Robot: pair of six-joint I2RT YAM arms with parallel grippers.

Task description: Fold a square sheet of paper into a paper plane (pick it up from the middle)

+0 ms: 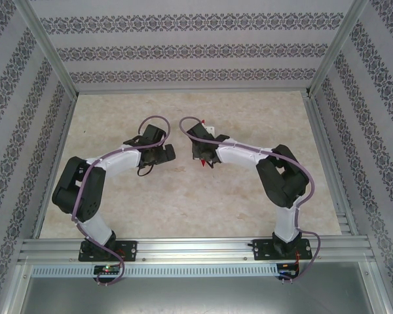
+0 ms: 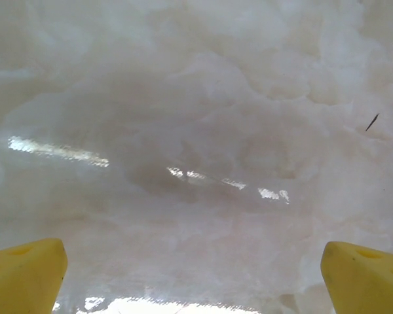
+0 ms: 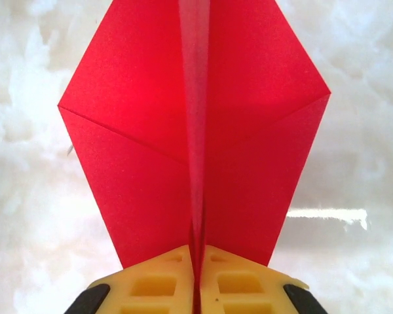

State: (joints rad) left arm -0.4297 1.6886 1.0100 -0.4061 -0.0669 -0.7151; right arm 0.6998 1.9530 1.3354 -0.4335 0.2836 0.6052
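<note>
Over the middle of the table [image 1: 183, 209], the right gripper [image 3: 196, 269] is clamped on the centre crease of the folded red paper plane [image 3: 144, 150]. The left gripper [image 2: 195, 278] hangs just left of it, spread wide and empty. The wings are already folded, so the left gripper no longer needs to take a flap.
</note>
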